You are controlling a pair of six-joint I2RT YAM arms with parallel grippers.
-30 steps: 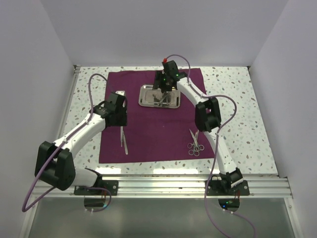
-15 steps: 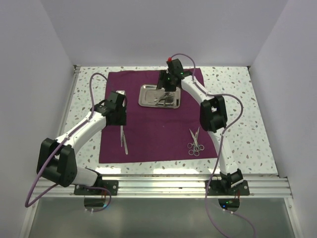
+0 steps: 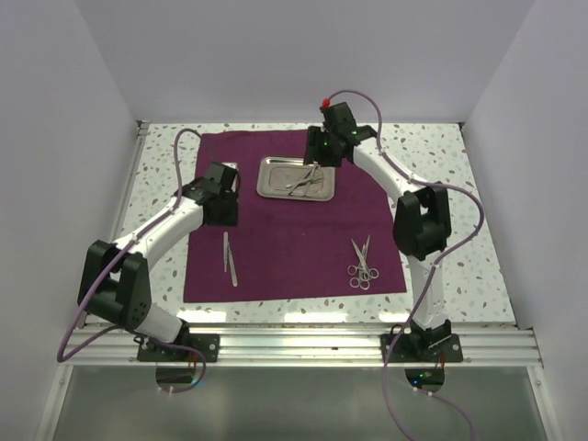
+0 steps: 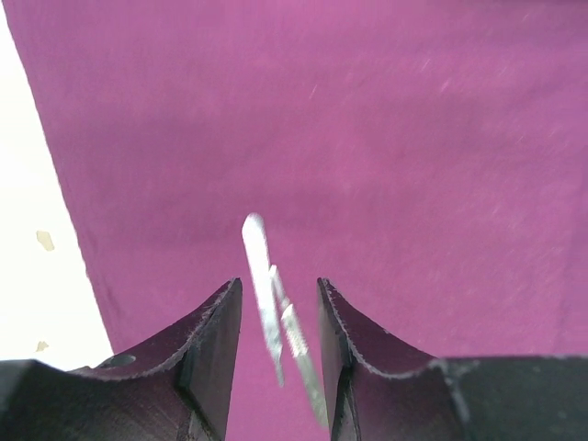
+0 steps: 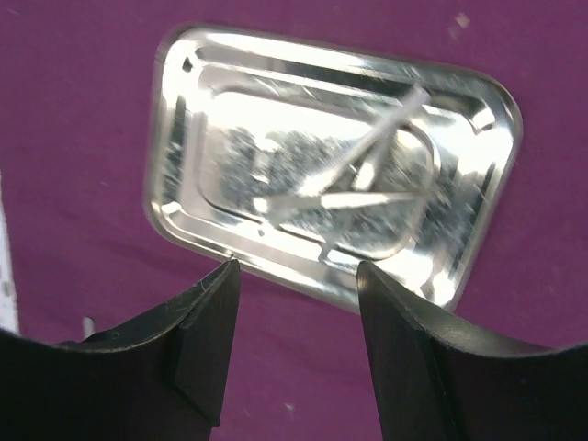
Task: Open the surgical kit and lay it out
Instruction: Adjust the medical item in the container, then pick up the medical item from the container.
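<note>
- Layout of the kit is the step we judge to be in hand: the cloth wrap point(image 3: 294, 248) already lies open and flat on the table point(image 3: 459, 248), so the unwrapping looks done
- On the cloth, the tweezers point(image 3: 228, 257) lie toward its left edge and the ring-handled scissors point(image 3: 361, 264) toward its right edge, well apart from each other
- The steel tray point(image 3: 263, 179) sits on the far half of the cloth with a few slim instruments point(image 5: 358, 179) crossed inside it (how many we cannot tell through the glare)
- Our right pincer point(image 5: 296, 268) hovers above the tray, spread wide and holding nothing
- Our left pincer point(image 4: 277, 287) is also spread and empty above the cloth; its wrist view shows the tweezers lying on the fabric between the fingers, not gripped
- Next, we think, the right arm must draw away to the right and the left arm move over the tray
- Taking a shaft from the tray calls for a low, exact pinch, since the shafts lie flat on slick steel and overlap
</note>
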